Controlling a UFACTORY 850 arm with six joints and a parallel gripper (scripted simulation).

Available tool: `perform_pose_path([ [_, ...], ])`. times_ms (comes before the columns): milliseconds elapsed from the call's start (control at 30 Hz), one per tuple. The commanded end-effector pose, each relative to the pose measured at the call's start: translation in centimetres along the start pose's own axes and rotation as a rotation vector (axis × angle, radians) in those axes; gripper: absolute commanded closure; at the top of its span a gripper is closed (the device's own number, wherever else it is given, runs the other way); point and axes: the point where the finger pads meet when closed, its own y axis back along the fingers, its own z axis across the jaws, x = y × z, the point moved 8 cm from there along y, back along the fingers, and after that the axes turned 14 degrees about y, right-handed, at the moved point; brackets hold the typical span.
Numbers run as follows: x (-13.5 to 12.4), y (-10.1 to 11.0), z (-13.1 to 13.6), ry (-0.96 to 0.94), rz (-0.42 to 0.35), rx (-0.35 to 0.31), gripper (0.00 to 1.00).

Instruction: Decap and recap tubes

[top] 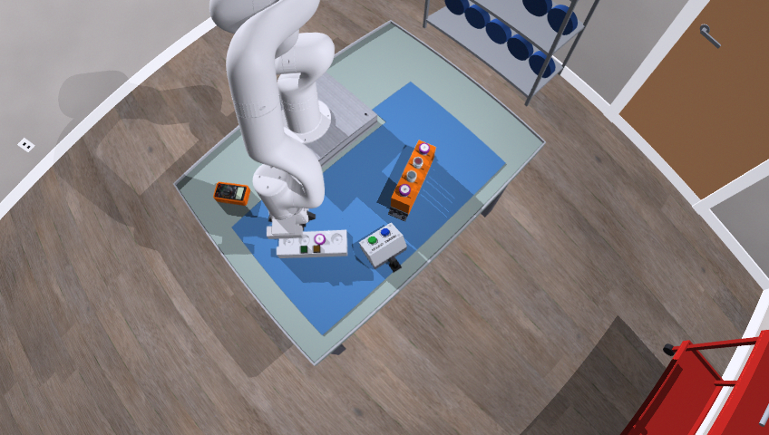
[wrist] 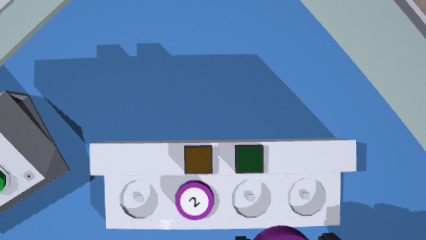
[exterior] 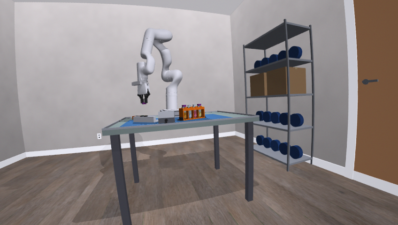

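My gripper (exterior: 143,101) (wrist: 284,237) is shut on a purple cap (exterior: 144,103) (wrist: 281,233), the cap of tube 3, high above the table near the cap tray (top: 338,249) (exterior: 144,119) (wrist: 135,160). The held cap's number is out of view. Cap 2 (top: 319,238) (wrist: 194,200) sits number up in nest 2; the other nests are empty. The amber lamp (top: 316,248) (wrist: 198,159) and green lamp (top: 304,249) (wrist: 249,159) are dark. In the orange decapping station (top: 401,205) (exterior: 181,114), tube 2 (top: 417,160) and tube 3 (top: 411,175) are open; tube 1 (top: 424,147) and tube 4 (top: 404,189) have caps.
The key housing (top: 384,252) (exterior: 166,116), with blue CYCLE key (top: 384,231) and green READY key (top: 372,239), stands between the tray and the decapping station. An orange multimeter (top: 231,192) lies near the table's edge, beyond the tray.
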Motion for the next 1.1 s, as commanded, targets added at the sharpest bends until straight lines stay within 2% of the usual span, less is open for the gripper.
perform_pose_path([
  [0,0.0,-1.3,0.1,0.000,0.000,0.001,1.00],
  [233,0.0,-4.8,0.1,0.000,0.000,0.001,1.00],
  [300,0.0,-4.8,0.1,0.000,0.000,0.001,1.00],
  [800,0.1,-12.3,0.0,0.000,0.000,0.001,1.00],
  [1067,0.0,-12.6,0.0,0.000,0.000,0.001,1.00],
])
